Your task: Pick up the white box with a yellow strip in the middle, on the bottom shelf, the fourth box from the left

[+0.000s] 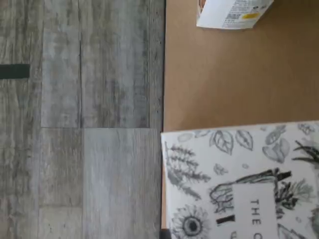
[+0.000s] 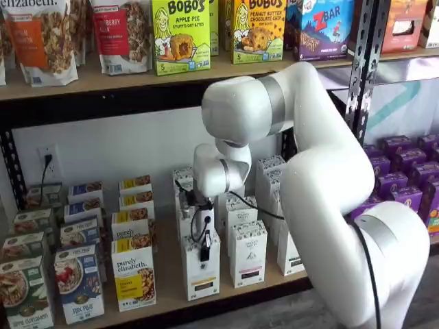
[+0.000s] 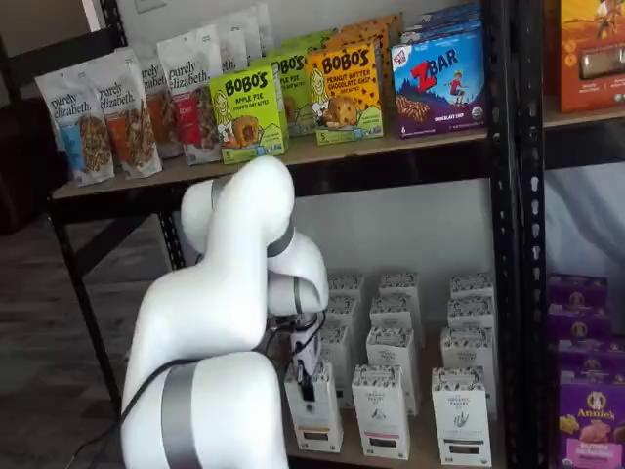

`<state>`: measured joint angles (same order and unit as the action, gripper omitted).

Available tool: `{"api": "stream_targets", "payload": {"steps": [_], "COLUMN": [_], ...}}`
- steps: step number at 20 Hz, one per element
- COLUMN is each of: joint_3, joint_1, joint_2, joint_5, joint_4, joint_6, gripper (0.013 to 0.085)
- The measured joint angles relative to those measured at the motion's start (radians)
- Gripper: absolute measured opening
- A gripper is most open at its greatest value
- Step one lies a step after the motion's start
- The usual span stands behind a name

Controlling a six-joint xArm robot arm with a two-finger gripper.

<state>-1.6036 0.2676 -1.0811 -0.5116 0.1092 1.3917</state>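
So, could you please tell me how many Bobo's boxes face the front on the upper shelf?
2: the green Apple Pie box and, just to its right, the Peanut Butter Chocolate Chip box. More seem to stand behind them, largely hidden.

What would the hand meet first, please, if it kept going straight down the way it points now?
The hand points down onto the white box and looks closed on its top already, so the box itself comes first, with the bottom shelf beneath.

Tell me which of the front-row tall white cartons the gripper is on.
The white box with the yellow strip, leftmost of the front-row white cartons. The gripper is shut on its top; the same-shaped carton beside it stands untouched.
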Motion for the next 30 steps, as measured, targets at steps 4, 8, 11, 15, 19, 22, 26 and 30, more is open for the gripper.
{"api": "stream_targets", "payload": {"steps": [4, 8, 11, 15, 19, 22, 26, 30], "joint_3": [0.064, 0.145, 0.209, 0.312, 0.428, 0.507, 0.592, 0.668], "joint_1": [0.002, 0.009, 0.016, 0.029, 0.057, 0.081, 0.106, 0.123], "joint_2": [0.049, 0.111, 0.159, 0.238, 0.326, 0.385, 0.450, 0.516], "joint_5": [0.012, 0.027, 0.049, 0.084, 0.105, 0.118, 0.143, 0.170], "joint_4": [0.006, 0.010, -0.015, -0.035, -0.079, -0.101, -0.133, -0.172], "joint_6": [0.004, 0.002, -0.026, -0.057, -0.122, -0.167, -0.221, -0.275], "gripper": [0.0530, 0.0490, 0.0490, 0.0490, 0.0490, 0.0490, 0.0490, 0.0490]}}
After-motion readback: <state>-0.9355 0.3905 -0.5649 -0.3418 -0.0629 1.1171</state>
